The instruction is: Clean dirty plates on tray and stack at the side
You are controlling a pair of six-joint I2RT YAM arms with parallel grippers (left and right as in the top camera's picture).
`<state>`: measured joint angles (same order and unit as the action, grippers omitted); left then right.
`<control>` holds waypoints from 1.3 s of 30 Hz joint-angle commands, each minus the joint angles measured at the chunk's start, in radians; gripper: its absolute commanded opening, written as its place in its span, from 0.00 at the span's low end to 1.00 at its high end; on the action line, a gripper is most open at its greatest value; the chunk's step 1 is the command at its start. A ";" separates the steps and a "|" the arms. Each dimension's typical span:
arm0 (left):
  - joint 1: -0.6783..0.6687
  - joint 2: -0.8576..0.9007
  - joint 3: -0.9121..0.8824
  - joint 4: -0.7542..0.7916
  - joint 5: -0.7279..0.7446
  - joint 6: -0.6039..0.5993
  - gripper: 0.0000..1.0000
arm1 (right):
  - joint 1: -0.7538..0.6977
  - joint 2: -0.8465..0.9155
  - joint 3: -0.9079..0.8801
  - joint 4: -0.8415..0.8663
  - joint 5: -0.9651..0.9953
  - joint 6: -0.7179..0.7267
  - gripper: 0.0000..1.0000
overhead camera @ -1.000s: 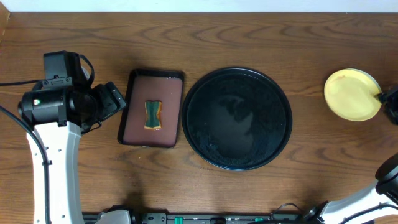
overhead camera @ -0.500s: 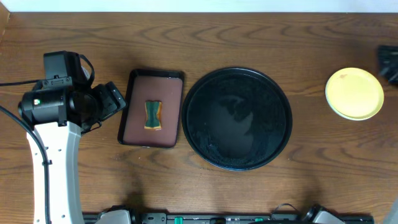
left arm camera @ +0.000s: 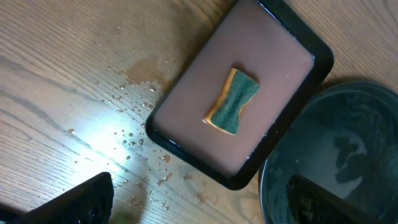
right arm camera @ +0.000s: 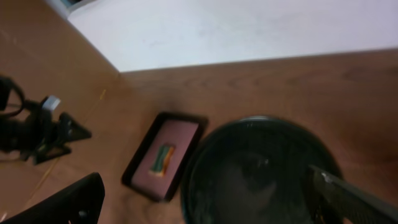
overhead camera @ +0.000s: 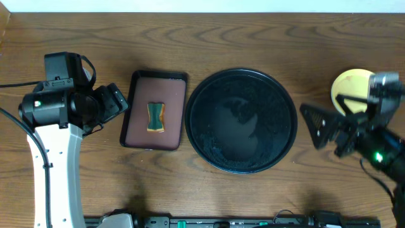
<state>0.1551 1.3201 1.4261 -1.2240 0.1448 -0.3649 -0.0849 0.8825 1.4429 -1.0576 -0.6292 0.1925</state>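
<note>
The round black tray (overhead camera: 196, 95) lies mid-table, wet and with no plate on it; it also shows in the left wrist view (left arm camera: 273, 186) and the right wrist view (right arm camera: 249, 122). A pale yellow plate (overhead camera: 347, 84) rests on the table at the far right, partly hidden by my right arm. My right gripper (overhead camera: 314, 126) hovers between that plate and the tray, open and pointing at the tray, nothing between its fingers (right arm camera: 68, 202). My left gripper (overhead camera: 115, 101) stays left of the brown tray, open and holding nothing (left arm camera: 199, 211).
A rectangular dark brown tray (overhead camera: 140, 126) left of the black tray holds a green and yellow sponge (overhead camera: 155, 117). Water drops (left arm camera: 134, 109) dot the wood beside it. The left arm's white link (overhead camera: 54, 171) runs down the left edge.
My right gripper let go beside the yellow plate, left the view, and has swung back in, open, left of the plate. The left arm has not moved.
</note>
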 commanded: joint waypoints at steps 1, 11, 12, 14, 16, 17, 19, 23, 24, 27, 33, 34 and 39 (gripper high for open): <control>0.003 0.000 0.018 -0.002 0.001 0.009 0.89 | 0.012 -0.033 0.001 -0.098 0.020 0.001 0.99; 0.003 -0.001 0.018 -0.002 0.001 0.009 0.89 | 0.076 -0.081 -0.015 -0.191 0.251 -0.183 0.99; 0.003 -0.001 0.018 -0.002 0.001 0.009 0.90 | 0.089 -0.098 -0.033 -0.171 0.278 -0.212 0.99; 0.003 -0.001 0.018 -0.002 0.001 0.009 0.89 | 0.107 -0.151 -0.096 -0.107 0.337 -0.236 0.99; 0.003 -0.001 0.018 -0.002 0.001 0.009 0.89 | 0.108 -0.220 -0.194 -0.021 0.375 -0.235 0.99; 0.003 -0.001 0.018 -0.002 0.001 0.009 0.89 | 0.108 -0.259 -0.254 0.031 0.388 -0.235 0.99; 0.003 -0.001 0.018 -0.002 0.001 0.009 0.89 | 0.108 -0.339 -0.385 0.124 0.397 -0.235 0.99; 0.003 -0.001 0.018 -0.002 0.001 0.009 0.89 | 0.108 -0.481 -0.607 0.213 0.397 -0.235 0.99; 0.003 -0.001 0.018 -0.002 0.001 0.009 0.89 | 0.108 -0.514 -0.660 0.232 0.403 -0.236 0.99; 0.003 -0.001 0.018 -0.002 0.001 0.009 0.89 | 0.108 -0.605 -0.811 0.335 0.423 -0.235 0.99; 0.003 -0.001 0.018 -0.002 0.001 0.009 0.89 | 0.103 -0.769 -1.081 0.528 0.423 -0.235 0.99; 0.003 -0.001 0.018 -0.002 0.001 0.009 0.89 | 0.103 -0.798 -1.116 0.549 0.423 -0.235 0.99; 0.003 -0.001 0.018 -0.002 0.001 0.009 0.89 | 0.101 -0.872 -1.253 0.682 0.439 -0.235 0.99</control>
<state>0.1555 1.3201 1.4261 -1.2236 0.1509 -0.3653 0.0147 0.0235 0.2329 -0.4179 -0.2104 -0.0341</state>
